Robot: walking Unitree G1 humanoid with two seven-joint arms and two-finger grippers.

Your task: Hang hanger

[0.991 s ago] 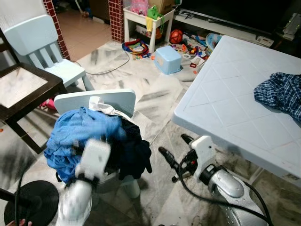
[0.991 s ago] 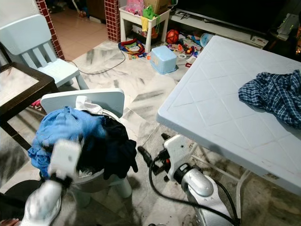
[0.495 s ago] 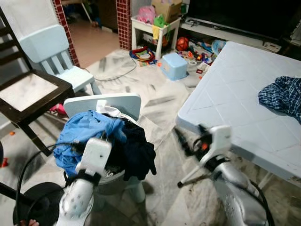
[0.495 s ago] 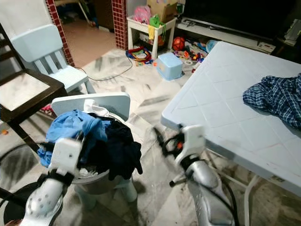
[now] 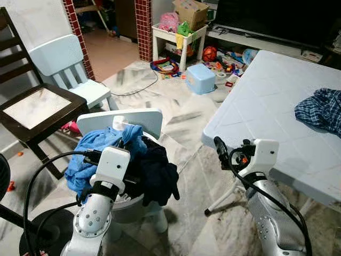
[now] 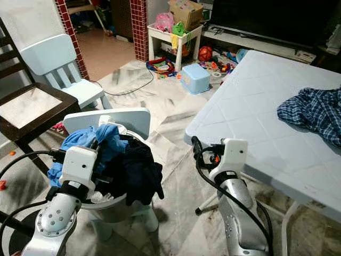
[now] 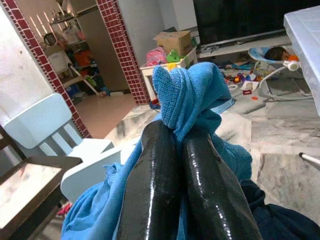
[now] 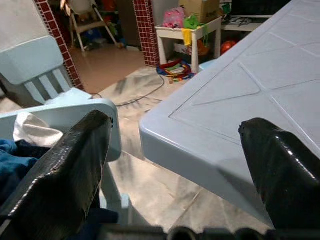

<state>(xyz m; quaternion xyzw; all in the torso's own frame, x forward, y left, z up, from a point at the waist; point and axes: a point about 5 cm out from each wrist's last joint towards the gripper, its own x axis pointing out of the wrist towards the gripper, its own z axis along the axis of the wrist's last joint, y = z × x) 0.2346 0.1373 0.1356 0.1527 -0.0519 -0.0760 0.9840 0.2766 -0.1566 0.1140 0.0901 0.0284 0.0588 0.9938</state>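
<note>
A bright blue cloth garment (image 7: 192, 102) is clamped by the left gripper (image 7: 186, 165) above the small pale-blue plastic chair (image 5: 120, 120); the right gripper (image 8: 175, 165), spread wide, is held by the near edge of the white table.

Both arms are silver-grey metal with a rounded, tapering shell. The left arm (image 5: 91, 224) shows a disc-shaped joint dotted with small dark holes, and a white, boxy wrist housing (image 5: 110, 165) with rounded corners above a black collar. The right arm (image 5: 269, 213) ends in a similar white block (image 5: 261, 154) with orange-red spots beside it. Black cables (image 5: 37, 176) loop along both arms. The fingers (image 7: 150, 190) are long, glossy and black.
</note>
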